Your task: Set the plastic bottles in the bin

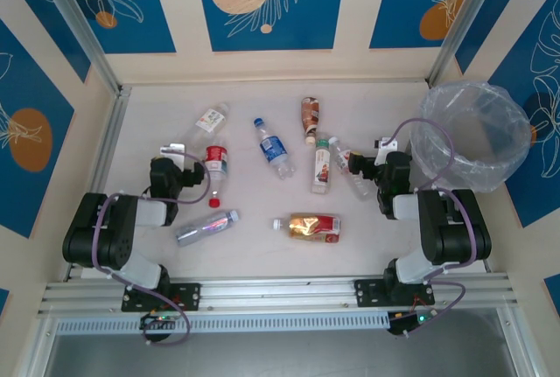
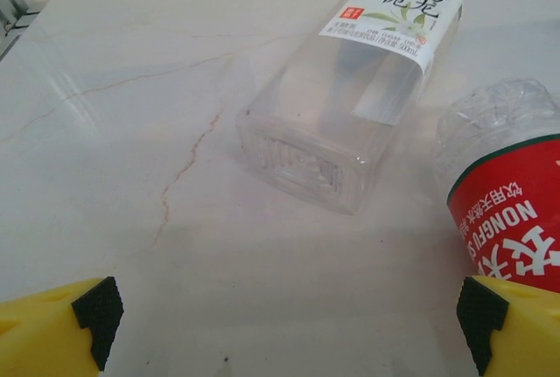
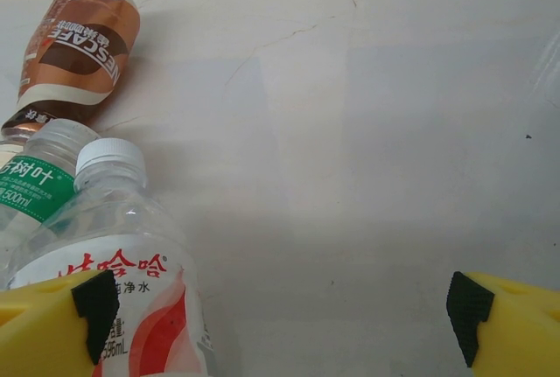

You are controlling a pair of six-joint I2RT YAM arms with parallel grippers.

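On the table [image 1: 262, 250], the bin [image 1: 490, 180] sat at the far right corner, w/ the bottles [image 1: 274, 154] scattered mid-table, none visibly inside. Both sets of fingers were spread wide, holding nothing. The right gripper [image 3: 280, 316] had a white-capped bottle [image 3: 114, 246] beside one finger, not btwn them; closing there would prob. shove it into its neighbours. The left gripper [image 2: 284, 324] risked the same w/ the red-label bottle [image 2: 512, 193].
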